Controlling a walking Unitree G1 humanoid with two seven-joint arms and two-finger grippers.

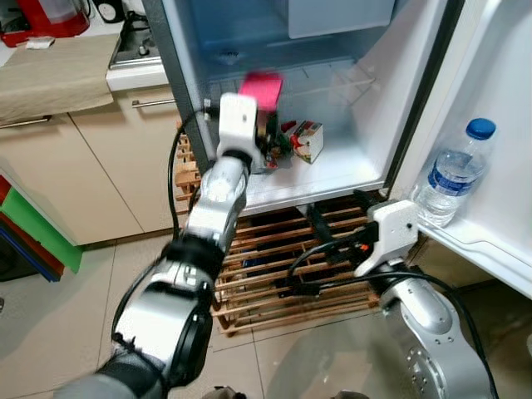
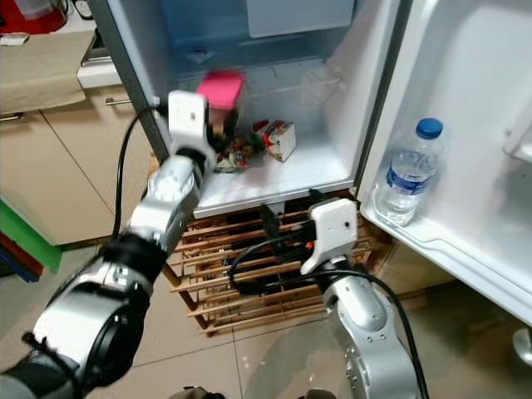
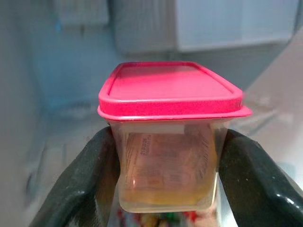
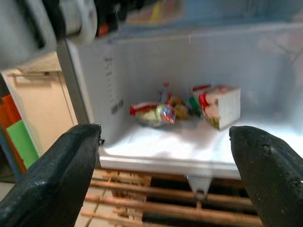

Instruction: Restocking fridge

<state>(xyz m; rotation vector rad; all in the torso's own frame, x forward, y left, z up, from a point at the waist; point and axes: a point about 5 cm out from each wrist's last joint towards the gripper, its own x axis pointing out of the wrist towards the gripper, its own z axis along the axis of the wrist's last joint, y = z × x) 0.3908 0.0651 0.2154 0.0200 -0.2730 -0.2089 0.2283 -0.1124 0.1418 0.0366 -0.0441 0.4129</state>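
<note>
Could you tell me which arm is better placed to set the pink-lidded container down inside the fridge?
The left, probably. Its end effector already grips the pink-lidded container inside the open fridge, above the shelf. The right end effector is open, holds nothing and sits low, outside the fridge front.

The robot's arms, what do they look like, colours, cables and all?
Both arms are silver metal with black joints and white blocky wrist housings. Black cables loop alongside each. The left gripper and right gripper each have two long, rounded black fingers.
</note>
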